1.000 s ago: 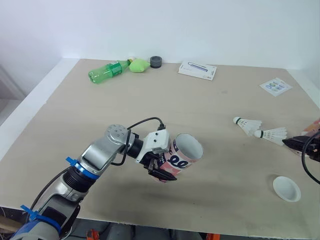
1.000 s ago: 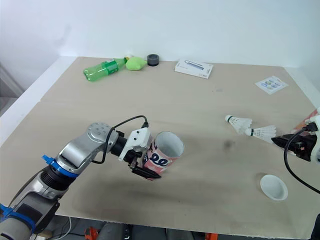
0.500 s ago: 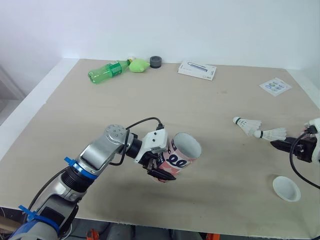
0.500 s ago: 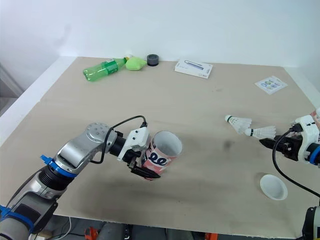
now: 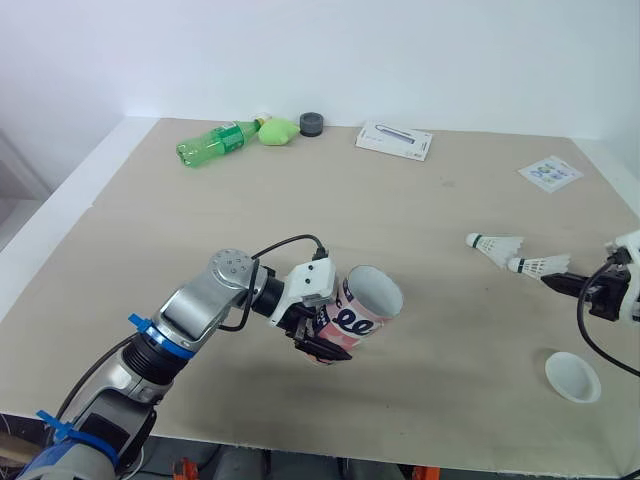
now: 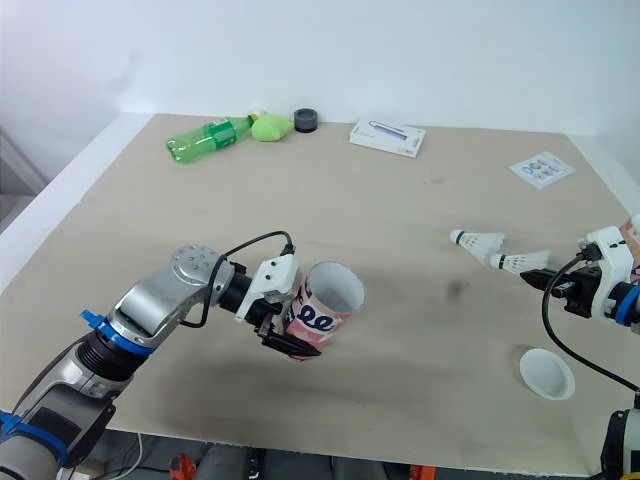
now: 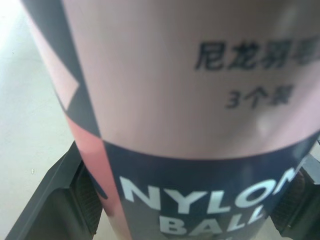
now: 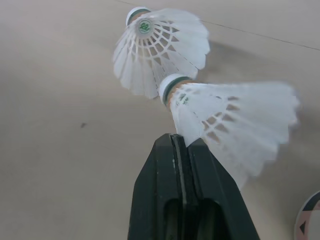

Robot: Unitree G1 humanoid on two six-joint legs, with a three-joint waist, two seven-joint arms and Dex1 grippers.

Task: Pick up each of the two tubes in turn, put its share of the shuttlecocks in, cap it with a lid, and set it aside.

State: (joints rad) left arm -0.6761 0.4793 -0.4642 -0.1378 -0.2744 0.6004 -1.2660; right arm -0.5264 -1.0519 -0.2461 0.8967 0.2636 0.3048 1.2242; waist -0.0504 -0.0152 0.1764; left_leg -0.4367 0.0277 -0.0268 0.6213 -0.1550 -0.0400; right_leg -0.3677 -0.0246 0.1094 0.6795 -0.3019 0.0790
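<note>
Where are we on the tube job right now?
Done: nothing capped yet. In hand: left gripper holds the tube, mouth open; right gripper pinches one shuttlecock by its skirt. Left: load it; second shuttlecock and white lid lie on the table.

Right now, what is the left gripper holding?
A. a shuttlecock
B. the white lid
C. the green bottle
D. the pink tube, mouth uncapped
D: the left gripper is clamped around the pink tube, whose mouth is open. The white lid lies on the table, and the right gripper pinches a shuttlecock by its skirt.
</note>
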